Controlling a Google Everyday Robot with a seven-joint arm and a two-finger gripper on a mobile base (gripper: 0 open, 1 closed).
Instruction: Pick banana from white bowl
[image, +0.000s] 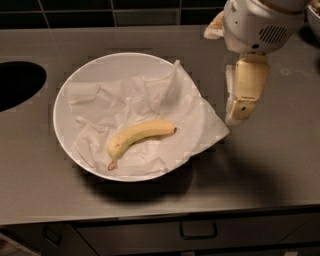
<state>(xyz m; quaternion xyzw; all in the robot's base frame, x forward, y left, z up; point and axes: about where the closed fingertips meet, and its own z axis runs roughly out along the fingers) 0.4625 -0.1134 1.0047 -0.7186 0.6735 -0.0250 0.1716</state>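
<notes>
The banana (139, 138) is small, curved and yellow, with its brownish stem end at the lower left. It lies on crumpled white paper (125, 105) inside the large round white bowl (65, 85) on the grey counter. My gripper (241, 109) hangs from its white wrist housing (260, 25) at the upper right. It is above the counter just right of the bowl, beside the paper corner that sticks out over the rim. It is well clear of the banana and holds nothing.
A dark round sink opening (17, 82) lies at the left edge of the counter (270, 170). Dark tiles run along the back. A drawer with a handle (198, 231) sits below the counter's front edge.
</notes>
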